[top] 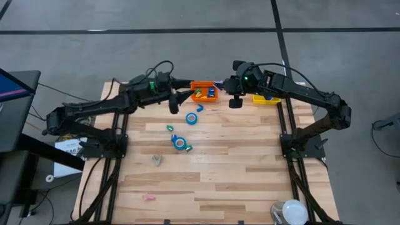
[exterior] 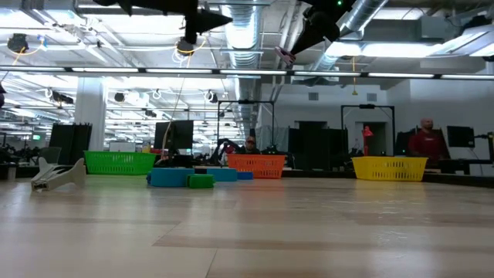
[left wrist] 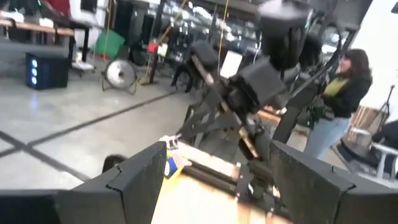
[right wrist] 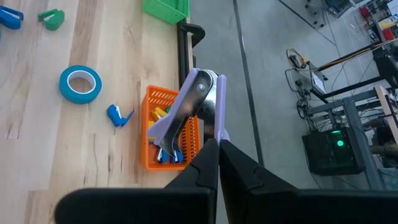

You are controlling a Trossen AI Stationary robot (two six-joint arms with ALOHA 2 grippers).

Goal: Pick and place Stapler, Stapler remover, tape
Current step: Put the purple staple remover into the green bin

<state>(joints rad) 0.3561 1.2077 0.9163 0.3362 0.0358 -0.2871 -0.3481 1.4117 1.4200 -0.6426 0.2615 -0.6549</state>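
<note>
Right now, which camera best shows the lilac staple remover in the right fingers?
The right wrist view: the lilac-and-chrome staple remover hangs pinched in the fingers above the orange bin. Low and high views show a speck; left wrist view doesn't show it.

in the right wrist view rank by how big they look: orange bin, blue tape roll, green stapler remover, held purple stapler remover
1. orange bin
2. purple stapler remover, held nearest the camera, so it looks nearly as large as the bin; unsure
3. blue tape roll
4. green stapler remover
</note>
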